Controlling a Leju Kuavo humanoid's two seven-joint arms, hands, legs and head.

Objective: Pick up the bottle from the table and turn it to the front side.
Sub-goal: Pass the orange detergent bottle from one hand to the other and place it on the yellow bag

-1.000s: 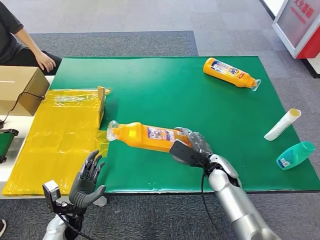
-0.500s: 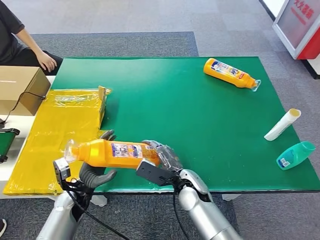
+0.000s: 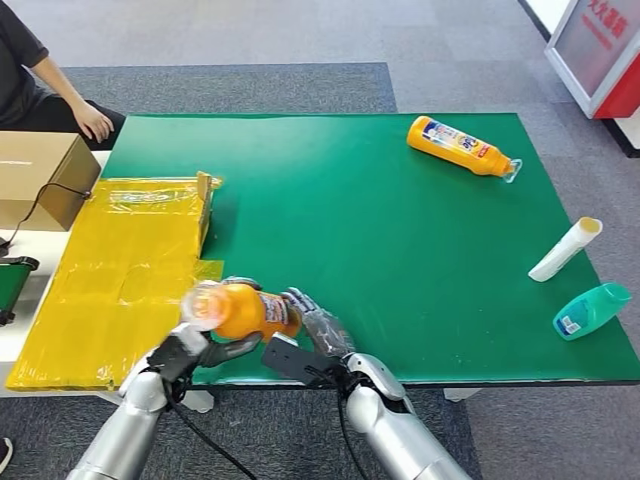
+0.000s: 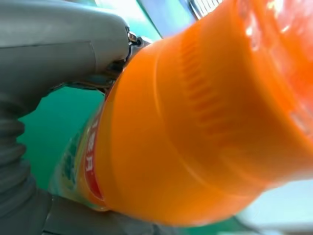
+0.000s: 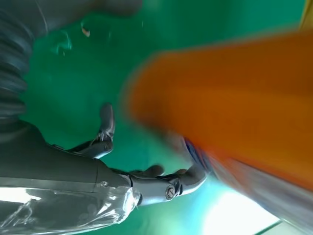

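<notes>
The orange bottle (image 3: 245, 311) is off the table (image 3: 362, 220), suspended over its near edge between both hands. In the head view it points its clear cap end toward the camera and the robot's left; its labelled base end points to the right.

Left hand (image 3: 198, 348): positioned under the cap-end half of the bottle, with fingers (image 3: 235, 348) curled around the underside. The left wrist view shows the orange body (image 4: 191, 137) against the grey thumb (image 4: 66, 34), with part of the label (image 4: 88, 161) visible. This hand has hold of the bottle.

Right hand (image 3: 313, 325): positioned at the base end of the bottle. In the right wrist view the dark fingers (image 5: 162, 183) are only partly curled, and the blurred orange body (image 5: 229, 112) lies beside them. Whether this hand grips the bottle or merely rests against it cannot be determined.

Other items:
- A 2nd orange bottle (image 3: 460, 146) lies on its side at the far right of the green table surface.
- A white tube (image 3: 564, 249) and a teal bottle (image 3: 591, 309) lie at the right edge, near each other.
- A yellow sheet (image 3: 113, 275) covers the area to the left of the green surface, with a cardboard box (image 3: 41, 175) beyond it.
- A person's hand (image 3: 90, 122) rests near the far left corner.
</notes>
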